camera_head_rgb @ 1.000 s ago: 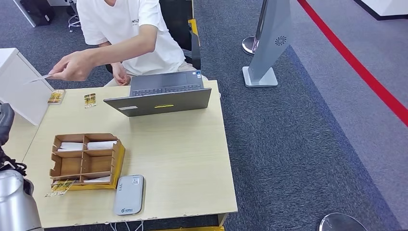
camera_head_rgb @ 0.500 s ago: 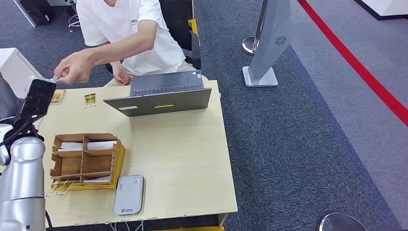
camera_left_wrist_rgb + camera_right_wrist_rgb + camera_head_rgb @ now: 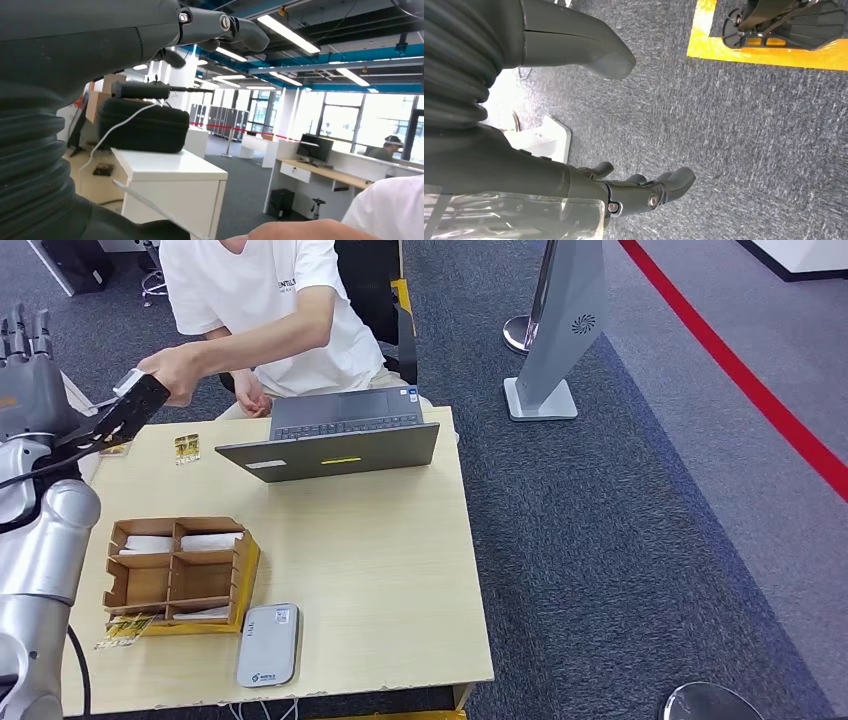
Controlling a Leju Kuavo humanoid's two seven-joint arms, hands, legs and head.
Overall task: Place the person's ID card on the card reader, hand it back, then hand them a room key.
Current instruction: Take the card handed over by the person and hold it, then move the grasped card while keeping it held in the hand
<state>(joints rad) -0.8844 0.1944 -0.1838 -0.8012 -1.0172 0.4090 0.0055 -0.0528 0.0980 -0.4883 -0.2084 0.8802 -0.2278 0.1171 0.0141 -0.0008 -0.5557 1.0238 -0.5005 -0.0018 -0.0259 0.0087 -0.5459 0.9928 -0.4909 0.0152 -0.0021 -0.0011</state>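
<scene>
One wooden table [image 3: 380,570] stands on grey carpet [image 3: 640,540]; left hand [image 3: 28,370] is spread wide; the ID card is indistinct.

**Silver arm, dark grey hands**

The robot's left arm [image 3: 45,550] is a smooth silver tube of rounded segments, with a thin black cable [image 3: 78,670] looping beside its lower part. Its left hand [image 3: 28,370] is dark grey, with slim dark fingers [image 3: 25,332] and a thick dark grey thumb [image 3: 130,408]. The right hand [image 3: 574,125] has a grey ribbed cover [image 3: 454,60], a thick smooth grey thumb [image 3: 579,45], and darker fingers [image 3: 659,187] pinned with round silver screws [image 3: 653,199].
</scene>
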